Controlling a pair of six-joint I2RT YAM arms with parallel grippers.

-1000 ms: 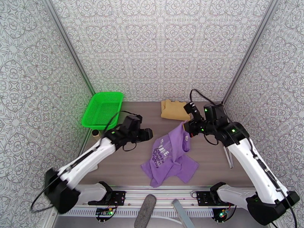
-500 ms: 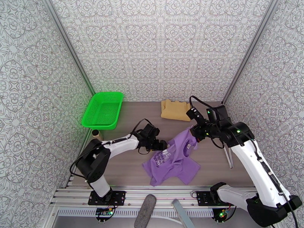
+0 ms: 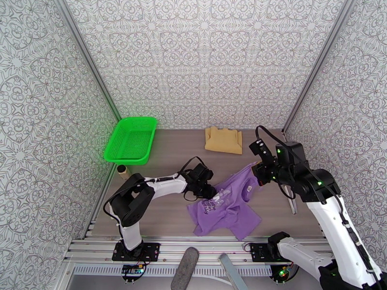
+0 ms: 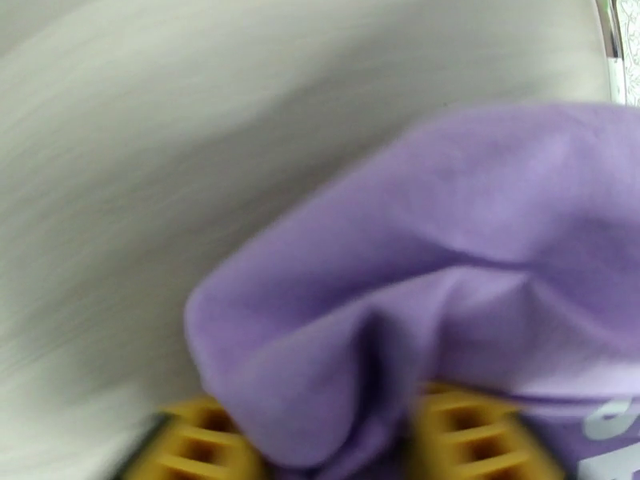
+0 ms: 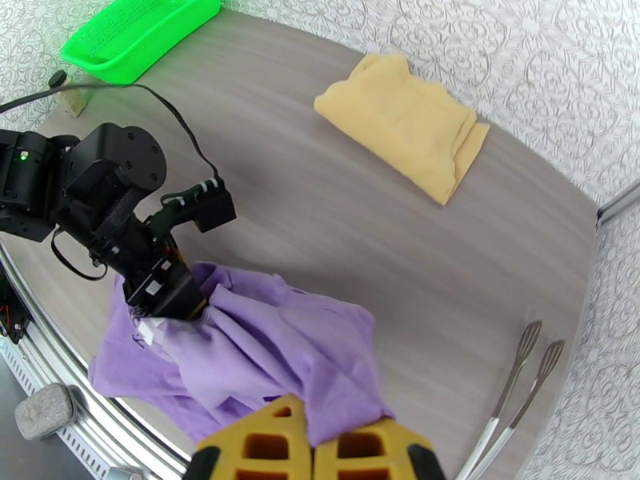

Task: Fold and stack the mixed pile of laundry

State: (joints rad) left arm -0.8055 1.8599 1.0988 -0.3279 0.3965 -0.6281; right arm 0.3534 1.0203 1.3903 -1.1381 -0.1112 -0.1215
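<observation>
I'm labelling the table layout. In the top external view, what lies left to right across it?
In order: green plastic mesh basket → folded mustard-tan cloth garment → right arm's fingers → thin metal tongs. The purple cloth T-shirt overlaps several, so it is left out.

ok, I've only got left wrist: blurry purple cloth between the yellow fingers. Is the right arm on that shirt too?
Observer: Yes. The right gripper is shut on the purple shirt at its far edge and holds that edge up off the table.
Operator: Where's the other garment?
Observer: The tan garment lies folded at the back of the table, apart from the shirt.
Operator: Anything close by that could snag?
Observer: A pair of metal tongs lies on the table to the right of the shirt, not touching it.
</observation>
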